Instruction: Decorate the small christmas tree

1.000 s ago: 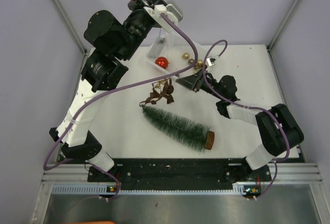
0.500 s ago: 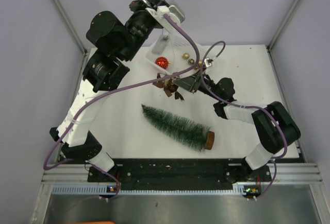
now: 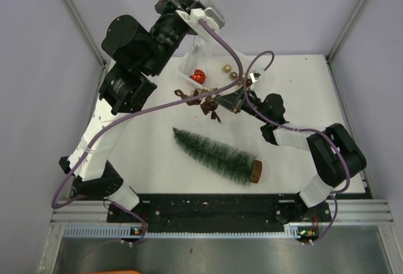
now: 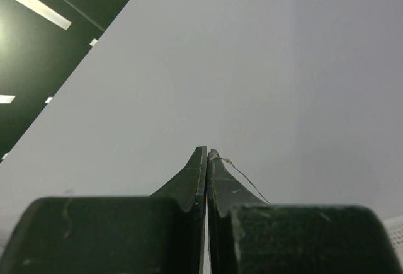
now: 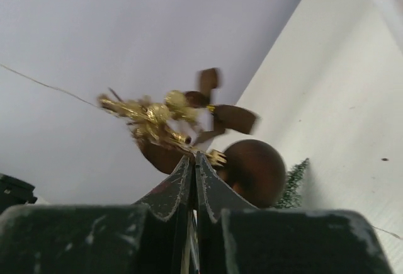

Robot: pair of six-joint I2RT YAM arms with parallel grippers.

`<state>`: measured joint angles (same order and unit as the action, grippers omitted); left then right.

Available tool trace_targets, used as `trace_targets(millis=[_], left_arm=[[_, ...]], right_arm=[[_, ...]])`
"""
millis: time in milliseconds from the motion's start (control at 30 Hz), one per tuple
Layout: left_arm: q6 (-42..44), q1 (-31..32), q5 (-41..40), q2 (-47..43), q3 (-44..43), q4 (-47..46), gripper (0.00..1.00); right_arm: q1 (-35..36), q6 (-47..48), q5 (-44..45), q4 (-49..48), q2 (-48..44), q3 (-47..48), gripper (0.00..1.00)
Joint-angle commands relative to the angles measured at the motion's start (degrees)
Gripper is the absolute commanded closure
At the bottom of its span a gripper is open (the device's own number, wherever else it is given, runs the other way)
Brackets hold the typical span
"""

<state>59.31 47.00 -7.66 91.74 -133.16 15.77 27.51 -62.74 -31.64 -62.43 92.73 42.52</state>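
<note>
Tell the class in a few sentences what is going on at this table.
Two robot arms are working around a small christmas tree, which lies on its side on the table, bare. The right gripper is shut on an ornament cluster of brown ribbon, gold bits and a brown bauble, held beyond the tree's tip. The left gripper is raised at the back, shut on a thin thread. A red bauble lies at the far side of the table.

Soft, even lighting; gold ornament cluster (image 5: 165,119) motion-blurred.
</note>
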Motion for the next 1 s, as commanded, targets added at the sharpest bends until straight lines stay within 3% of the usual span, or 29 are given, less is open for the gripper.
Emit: trace_targets(millis=[0,267,433,567,800,967], left_arm=[[4.48,0.28,-2.70,-2.28,-2.09,-9.25,0.99],[14.95,0.28,-5.34,-1.83,-5.26,-21.56,1.00],[23.38,0.28,-5.44,-0.96,-6.92,-33.58,1.00],[24.27,0.28,-3.68,-1.38,-11.60,-32.91,1.00],[25.68,0.28,-5.17,-6.48,-8.53,-31.41,1.00],[25.42,0.28,-7.19,-11.76,-2.02,-30.37,1.00]], right_arm=[[-3.33,5.69,2.64,5.47,-0.54,1.07,0.98],[-8.52,7.28,1.58,7.31,0.79,-0.25,0.98],[-8.70,17.19,5.61,22.14,0.61,4.66,0.99],[-8.87,23.35,12.81,31.30,0.61,7.65,0.99],[-8.87,27.76,23.19,41.16,1.40,22.58,0.97],[-9.84,25.65,20.74,44.76,7.02,39.19,0.97]])
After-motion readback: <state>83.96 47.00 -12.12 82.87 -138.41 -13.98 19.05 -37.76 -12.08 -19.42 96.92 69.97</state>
